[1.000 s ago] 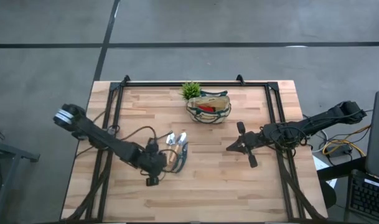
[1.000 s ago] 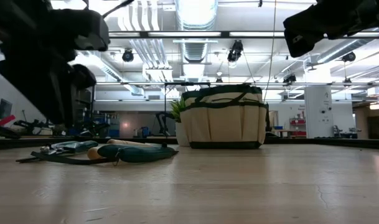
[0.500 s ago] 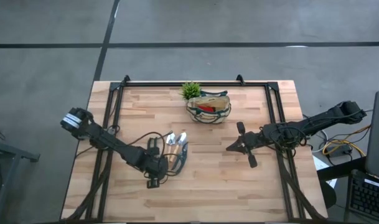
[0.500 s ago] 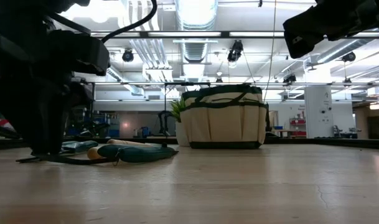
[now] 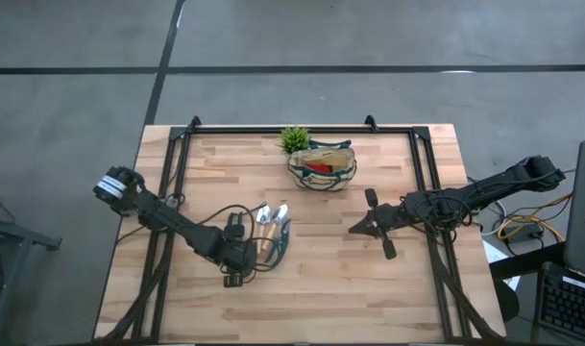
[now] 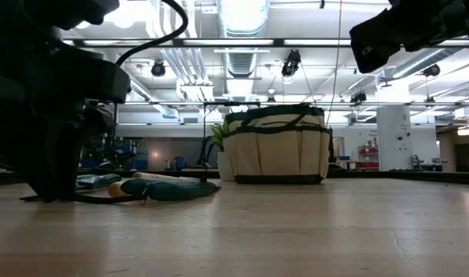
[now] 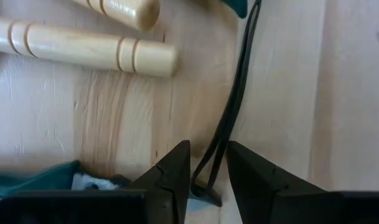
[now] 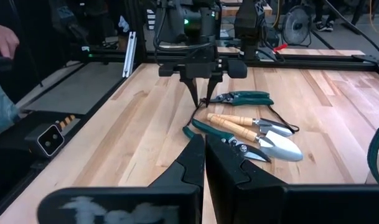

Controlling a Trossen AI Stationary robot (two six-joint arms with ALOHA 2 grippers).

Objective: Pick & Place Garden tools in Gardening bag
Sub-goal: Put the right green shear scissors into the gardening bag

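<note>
The garden tools (image 5: 271, 233) lie together on the table at left centre: two wooden-handled tools (image 8: 240, 128) with silver heads and green-handled shears (image 8: 242, 96). A thin black cord (image 7: 229, 112) runs from the shears. My left gripper (image 5: 240, 273) points down at the tabletop just near of the tools. It is narrowly open, and the cord lies between its fingertips (image 7: 208, 163). The beige gardening bag (image 5: 323, 165) stands at the far centre with a red lump (image 5: 318, 166) inside. My right gripper (image 5: 353, 231) waits shut and empty right of centre.
A small green plant (image 5: 294, 140) stands right beside the bag, on its far left. A black frame rail (image 5: 282, 128) runs along the table's far edge and down both sides. A person's hand (image 8: 2, 40) shows beyond the table's near side.
My left gripper has gone down to the tabletop at the near end of the tools, its fingers still pointing down. The tools and the bag have stayed where they were.
</note>
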